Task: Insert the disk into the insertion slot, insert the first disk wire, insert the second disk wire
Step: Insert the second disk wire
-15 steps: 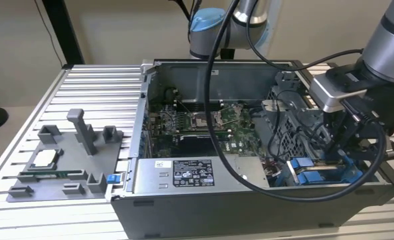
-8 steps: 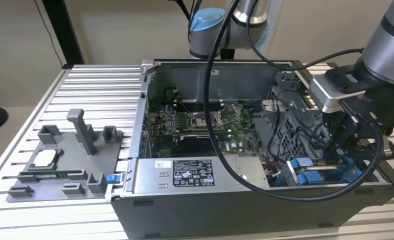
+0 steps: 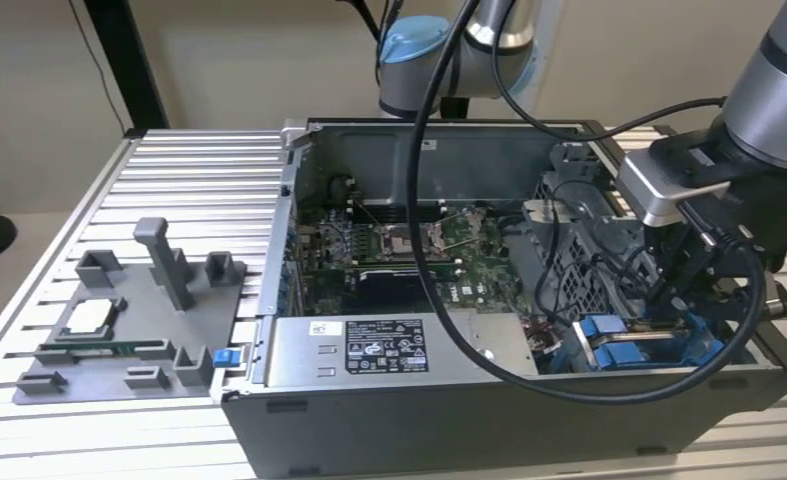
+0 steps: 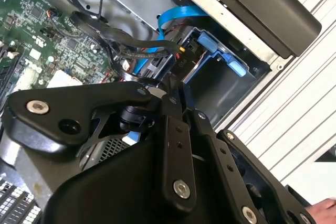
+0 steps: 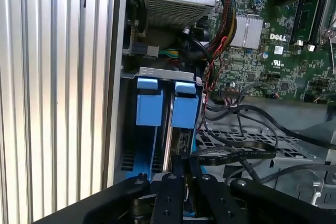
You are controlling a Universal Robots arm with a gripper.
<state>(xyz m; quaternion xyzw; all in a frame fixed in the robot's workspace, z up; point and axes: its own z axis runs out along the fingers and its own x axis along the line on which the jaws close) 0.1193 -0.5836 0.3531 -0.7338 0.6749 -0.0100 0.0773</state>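
Note:
The disk [image 5: 167, 139] stands on edge in the insertion slot [image 5: 127, 148], a grey bay at the case's front corner on the exterior view's right [image 3: 633, 345]. Its blue carrier tabs [image 5: 149, 103] stick out of the bay. My gripper [image 5: 184, 160] hangs right over the disk's edge, fingers drawn together on the end of a flat black disk wire [image 5: 233, 154]. In the second wrist view the gripper [image 4: 170, 85] points into the bay beside a blue clip [image 4: 223, 53]. In the exterior view the gripper [image 3: 671, 322] reaches down into that corner.
A labelled grey power-supply box [image 3: 366, 345] lies along the case's front, with the motherboard [image 3: 393, 250] behind it. Loose black and red wires [image 5: 210, 61] crowd the space beside the bay. A grey parts fixture [image 3: 126, 330] sits on the ribbed aluminium table [image 3: 193, 180].

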